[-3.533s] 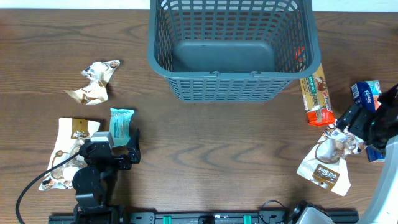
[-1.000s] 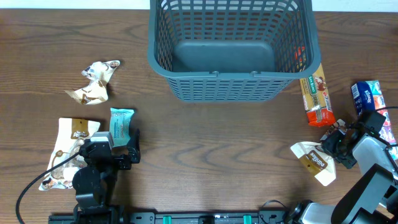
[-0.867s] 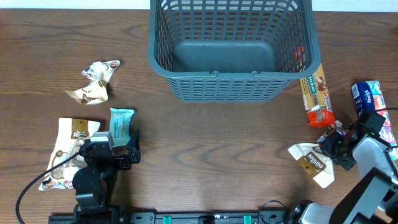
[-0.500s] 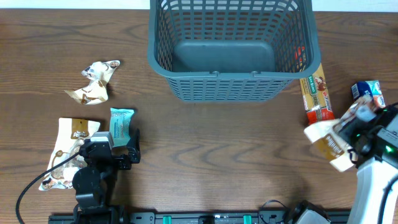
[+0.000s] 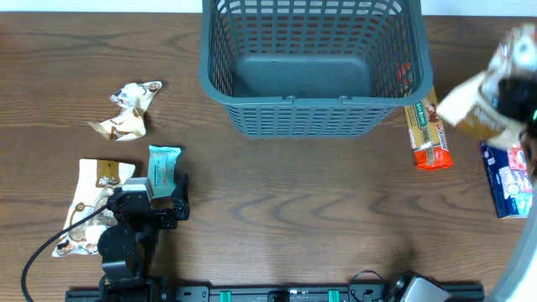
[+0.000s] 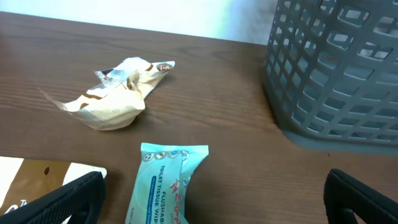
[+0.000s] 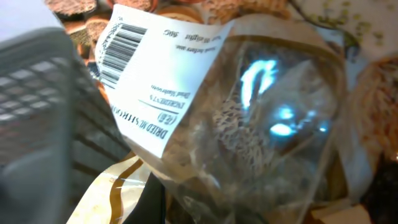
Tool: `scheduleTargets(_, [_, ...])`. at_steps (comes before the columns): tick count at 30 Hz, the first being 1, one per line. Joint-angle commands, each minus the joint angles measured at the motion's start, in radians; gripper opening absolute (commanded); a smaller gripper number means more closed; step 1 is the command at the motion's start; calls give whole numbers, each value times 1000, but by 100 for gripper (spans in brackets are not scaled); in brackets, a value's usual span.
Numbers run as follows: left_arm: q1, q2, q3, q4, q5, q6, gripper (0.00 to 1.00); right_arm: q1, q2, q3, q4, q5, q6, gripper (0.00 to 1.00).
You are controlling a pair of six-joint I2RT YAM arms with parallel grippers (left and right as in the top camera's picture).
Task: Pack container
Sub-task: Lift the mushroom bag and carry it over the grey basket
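The container, a large dark grey lattice basket [image 5: 289,99], stands at the table's far middle; its wall also shows in the left wrist view [image 6: 336,68] and, blurred, in the right wrist view [image 7: 37,93]. My right gripper [image 5: 513,94] is raised at the far right, level with the basket's right side, and is shut on a white and tan pouch [image 5: 480,109]. That pouch, with a clear window and a barcode label [image 7: 236,118], fills the right wrist view and hides most of the right gripper [image 7: 205,208]. My left gripper [image 5: 159,205] rests open at the near left, with a teal wipes packet [image 6: 165,186] just ahead of it [image 6: 214,208].
A crumpled cream wrapper [image 5: 127,109] lies at the far left, and a white and brown pouch [image 5: 92,205] lies under the left arm. An orange-brown bar packet [image 5: 426,130] lies by the basket's right corner. A blue tissue pack [image 5: 508,176] sits at the right edge.
My right gripper has lifted the pouch off the table and carried it up and away, towards the basket's right side. The left arm has not moved.
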Motion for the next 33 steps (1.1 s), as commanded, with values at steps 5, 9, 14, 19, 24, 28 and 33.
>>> scheduleTargets(5, [5, 2, -26, -2, -8, -13, 99, 202, 247, 461, -146, -82, -224, 1])
scheduleTargets(9, [5, 2, -26, -2, -8, -13, 99, 306, 357, 654, -192, -124, -326, 1])
scheduleTargets(14, [5, 2, -26, -2, -8, -13, 99, 439, 442, 746, -277, -245, -620, 1])
scheduleTargets(19, [5, 2, -26, -2, 13, -13, 99, 557, 516, 745, -332, -228, -793, 1])
scheduleTargets(24, [5, 2, -26, -2, 41, -13, 99, 647, 595, 745, -360, -146, -896, 3])
scheduleTargets(28, [5, 2, -26, -2, 40, -13, 99, 686, 670, 745, -418, -109, -958, 1])
scheduleTargets(33, [5, 2, -26, -2, 40, -13, 99, 724, 767, 745, -477, -80, -1004, 1])
